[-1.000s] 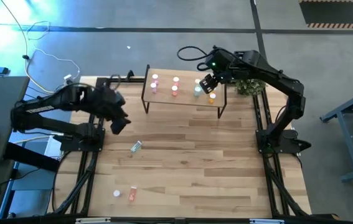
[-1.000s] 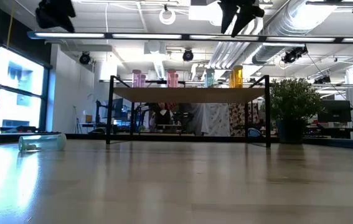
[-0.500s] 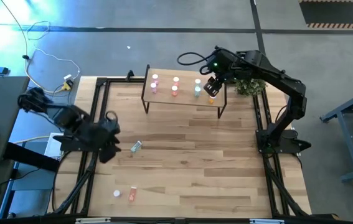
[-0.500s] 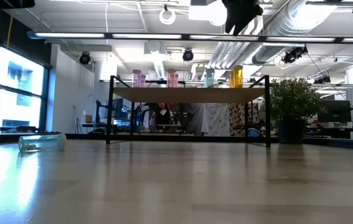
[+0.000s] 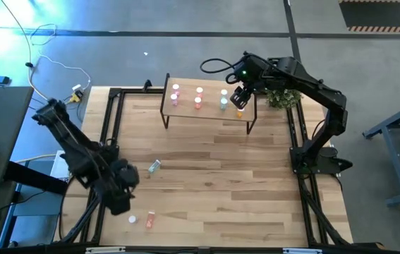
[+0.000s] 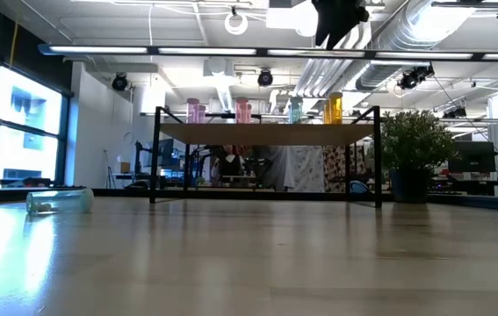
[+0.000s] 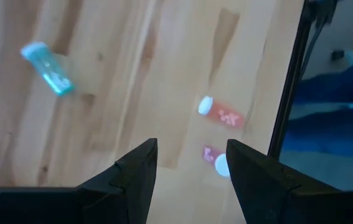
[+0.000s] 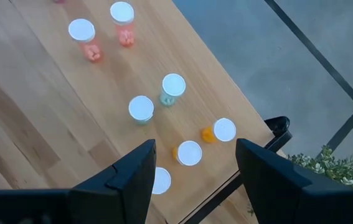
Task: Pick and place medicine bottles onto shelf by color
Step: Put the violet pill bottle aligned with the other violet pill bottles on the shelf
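**Left arm swings down to the near bottles**

Since a second ago the left arm has swept from beside the shelf to the table's near left part, while the right arm has barely shifted over the shelf's right end.

Nearest, two bottles are on the table point(image 5: 256, 183) close to its front left edge: a salmon-red bottle point(image 7: 223, 116) on its side and a pink bottle point(image 7: 213, 160) standing upright, just beside each other. The left hand point(image 7: 188, 163) hangs above them with its fingers apart and nothing between them; from above it point(image 5: 118, 190) sits just left of the pair.

Farther in, a pale green bottle point(image 5: 154, 166) lies on its side, alone, well apart from those two.

At the far edge stands the shelf point(image 5: 210, 113). Upright on it are pink bottles point(image 5: 175, 93) at the left, salmon-red bottles point(image 5: 198, 97) next, green bottles point(image 8: 157, 99) after them, and orange bottles point(image 8: 204, 142) at the right end. The right hand point(image 8: 192, 165) hovers over the orange group, fingers apart, gripping nothing.
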### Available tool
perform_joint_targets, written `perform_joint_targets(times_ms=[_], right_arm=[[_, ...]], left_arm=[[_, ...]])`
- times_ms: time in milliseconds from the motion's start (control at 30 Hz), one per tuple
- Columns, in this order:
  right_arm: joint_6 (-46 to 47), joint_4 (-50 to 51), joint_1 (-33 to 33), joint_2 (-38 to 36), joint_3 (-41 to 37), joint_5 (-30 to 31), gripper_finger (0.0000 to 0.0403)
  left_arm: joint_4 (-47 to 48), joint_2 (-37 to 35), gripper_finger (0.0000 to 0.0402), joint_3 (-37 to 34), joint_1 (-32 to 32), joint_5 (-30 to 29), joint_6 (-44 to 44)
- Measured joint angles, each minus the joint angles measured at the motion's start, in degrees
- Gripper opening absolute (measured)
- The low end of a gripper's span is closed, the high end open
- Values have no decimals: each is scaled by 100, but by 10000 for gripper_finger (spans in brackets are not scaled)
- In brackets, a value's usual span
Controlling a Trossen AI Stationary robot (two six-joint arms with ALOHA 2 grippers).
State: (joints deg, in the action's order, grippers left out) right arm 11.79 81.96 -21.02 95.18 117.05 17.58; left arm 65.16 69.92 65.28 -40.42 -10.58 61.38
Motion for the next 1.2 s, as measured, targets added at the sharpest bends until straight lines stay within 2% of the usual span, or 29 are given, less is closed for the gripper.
perform_joint_targets(times_ms=[367, 567, 833, 1200], right_arm=[[13, -23, 0, 2, -2, 0, 213], [13, -23, 0, 4, -2, 0, 213], [120, -14, 0, 4, -2, -57, 213], [90, -8, 0, 6, -2, -149, 213]], left_arm=[[-630, 1227, 184, 2, -938, 5, 960], [-747, 1664, 184, 2, -1147, 55, 1282], [-958, 1964, 184, 2, -1220, 95, 1304], [-953, 1960, 184, 2, -1220, 39, 1304]])
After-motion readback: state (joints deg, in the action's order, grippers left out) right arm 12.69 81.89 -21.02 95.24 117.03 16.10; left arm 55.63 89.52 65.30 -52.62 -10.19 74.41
